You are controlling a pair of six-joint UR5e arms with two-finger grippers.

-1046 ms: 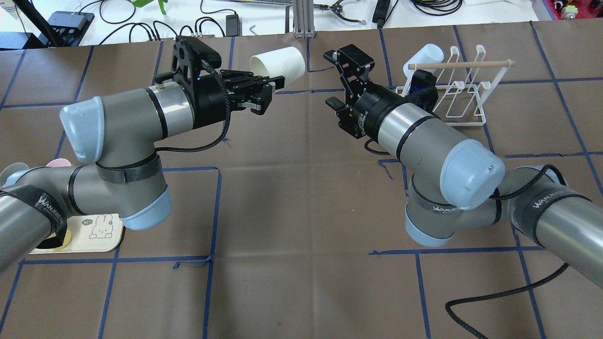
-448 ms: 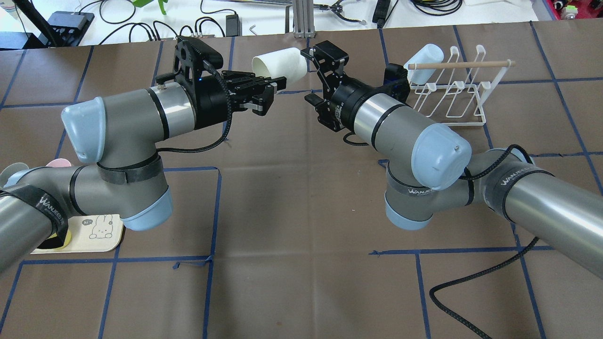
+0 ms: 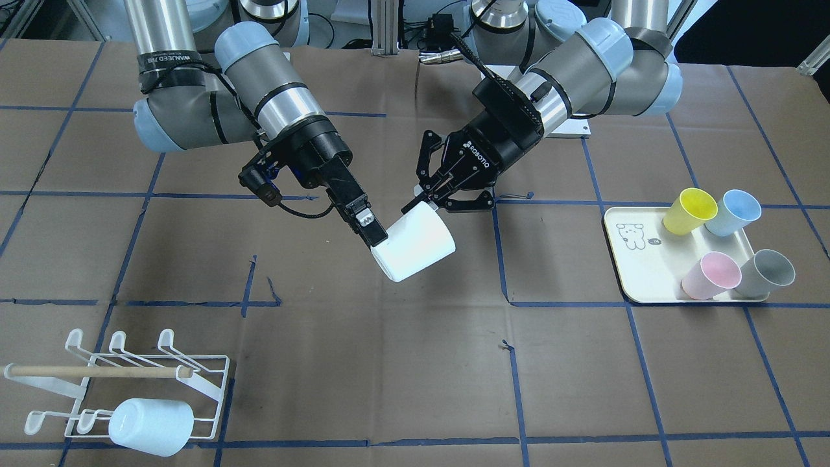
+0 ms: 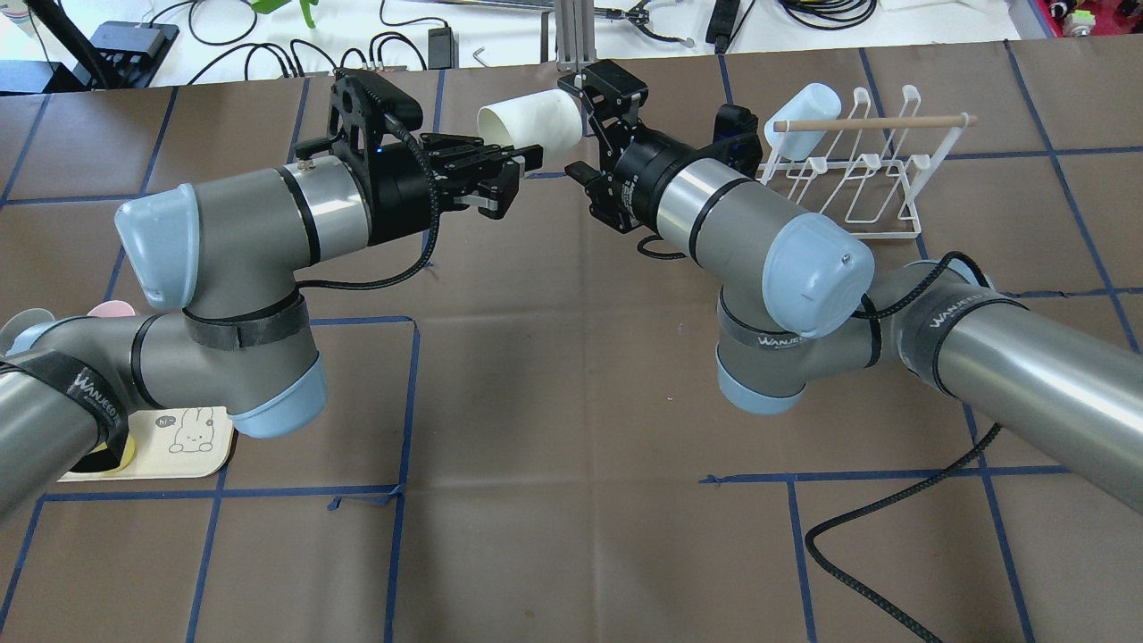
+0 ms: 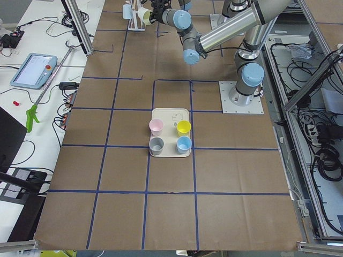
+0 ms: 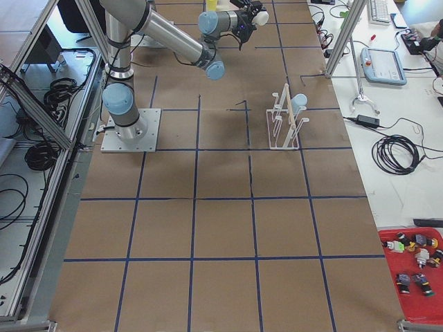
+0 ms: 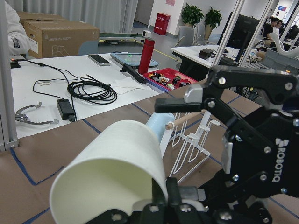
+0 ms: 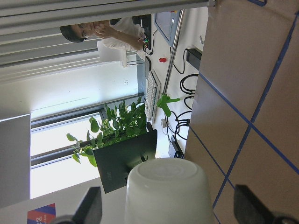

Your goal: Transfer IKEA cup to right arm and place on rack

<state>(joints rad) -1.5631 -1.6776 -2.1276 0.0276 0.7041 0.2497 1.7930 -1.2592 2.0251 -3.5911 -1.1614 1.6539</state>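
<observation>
**Overhead view.** The handover step was in hand. The left claw point(image 4: 525, 159) was clamped on the wall of the white IKEA cup point(image 4: 527, 125) near its mouth. It held the cup on its side in the air above the desk point(image 4: 571, 402). The right claw point(image 4: 577, 128) stood with its jaws apart, one on either side of the cup's closed end. By judgement, the next move called for the right claw to close on that end before the left claw let go. The rack point(image 4: 862, 179) stood well apart to the right. It carried one pale blue cup point(image 4: 804, 107) on a prong, and its other prongs were bare.

**Front-facing view.** One finger of the right claw lay against the cup's base; the other was hidden behind the cup. A tray point(image 3: 619, 259) held four more: a yellow cup point(image 3: 690, 211), a blue cup point(image 3: 733, 212), a pink cup point(image 3: 710, 275) and a grey cup point(image 3: 768, 272).

**Side views.** Both claws were too small to judge. The four tray cups stood mouth up, and nothing showed inside them.

**Left wrist view.** The IKEA cup's mouth faced the camera and nothing showed inside it. The rack lay beyond.

**Right wrist view.** The cup's closed end sat centred between the two fingers point(image 8: 91, 207), with a gap at each side. Once gripped, the cup would probably need carrying to the rack and seating mouth-first over a free prong.
</observation>
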